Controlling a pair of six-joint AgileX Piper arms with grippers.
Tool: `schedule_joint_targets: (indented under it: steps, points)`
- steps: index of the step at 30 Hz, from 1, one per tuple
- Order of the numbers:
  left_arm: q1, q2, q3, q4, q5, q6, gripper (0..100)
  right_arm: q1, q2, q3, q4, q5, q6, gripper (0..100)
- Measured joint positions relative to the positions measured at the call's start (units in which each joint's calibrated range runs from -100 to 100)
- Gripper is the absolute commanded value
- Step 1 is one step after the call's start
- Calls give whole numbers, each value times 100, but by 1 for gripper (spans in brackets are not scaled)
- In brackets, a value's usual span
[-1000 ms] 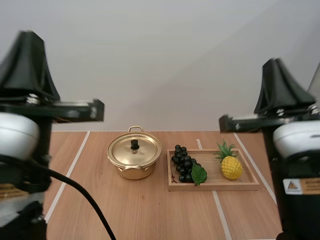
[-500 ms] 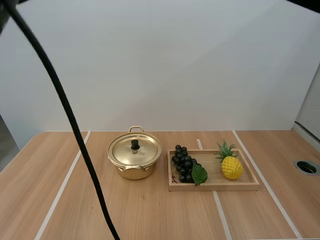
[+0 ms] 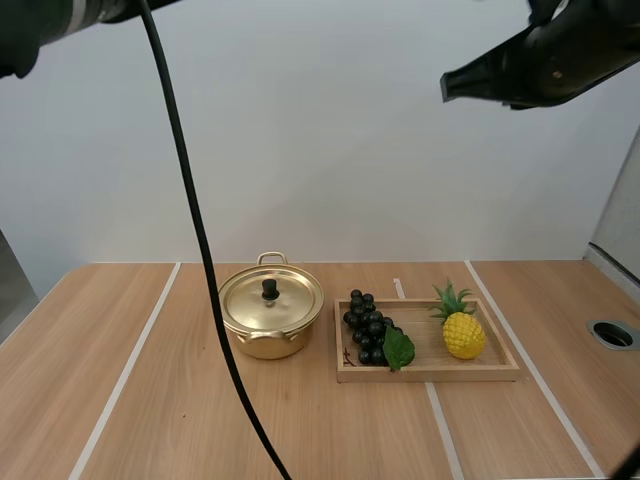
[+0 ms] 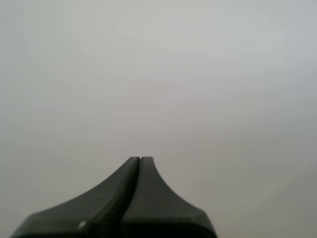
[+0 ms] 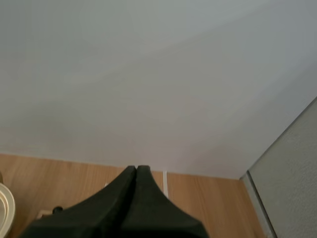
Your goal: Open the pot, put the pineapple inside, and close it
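Pineapple (image 3: 463, 333) sits at the 3 o'clock end of the tray (image 3: 430, 374), grapes (image 3: 368, 328) at the 9 o'clock end, pot (image 3: 268, 338) just beyond them at 9, lid (image 3: 290, 300) on. Nothing on the table (image 3: 150, 400) has budged this last second; only the arms have swung up. Right gripper (image 3: 447, 88) hangs high overhead. It and the left gripper (image 4: 140, 159) are both pinched closed, empty. So nothing's started yet.

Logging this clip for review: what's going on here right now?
Nothing is being handled yet. Both arms are raised above the table, with the left gripper and the right gripper shut on nothing. The pot sits with its lid on. The pineapple sits untouched in the wooden tray with the grapes.
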Motion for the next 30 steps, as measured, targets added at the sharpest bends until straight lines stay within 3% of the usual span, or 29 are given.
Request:
schedule_joint_targets:
  steps: [8, 18, 27, 30]
  points:
    - [78, 1269, -11, -389, 1653, 751, 0, 0, 961, 0, -11, 411, -100, 0]
    - [93, 2512, -11, -2158, 2914, 2564, 0, 0, 1361, 0, -47, 1148, -164, 0]
    - [93, 2794, -11, -2360, 3126, 2805, 0, 0, 1360, 130, -47, 1203, -385, 0]
    - [93, 3105, -11, -2404, 3602, 2841, 0, 0, 1430, 615, -47, 1184, -483, 0]
